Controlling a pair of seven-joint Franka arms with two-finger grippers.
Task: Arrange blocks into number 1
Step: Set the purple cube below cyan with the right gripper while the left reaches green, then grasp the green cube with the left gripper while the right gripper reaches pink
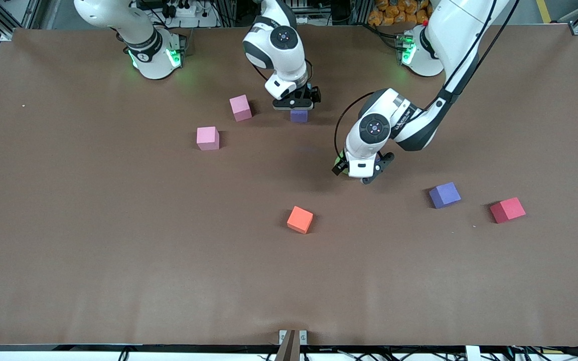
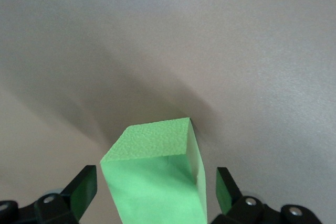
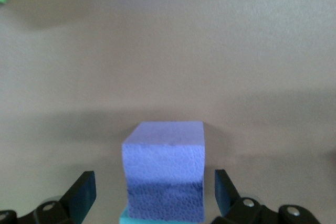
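My right gripper (image 1: 295, 104) (image 3: 155, 187) is open around a purple block (image 1: 299, 116) (image 3: 164, 150), with a gap on each side. A light blue block (image 3: 157, 220) touches that purple block, and only its edge shows. My left gripper (image 1: 364, 175) (image 2: 156, 184) hangs open around a green block (image 2: 152, 140) that stands on the table near the middle. In the front view only a sliver of the green block (image 1: 339, 162) shows under the hand. Its fingers do not touch the block.
Two pink blocks (image 1: 241, 107) (image 1: 207, 138) lie toward the right arm's end. An orange block (image 1: 300, 219) sits nearer the front camera. A second purple block (image 1: 444, 195) and a red block (image 1: 508, 210) lie toward the left arm's end.
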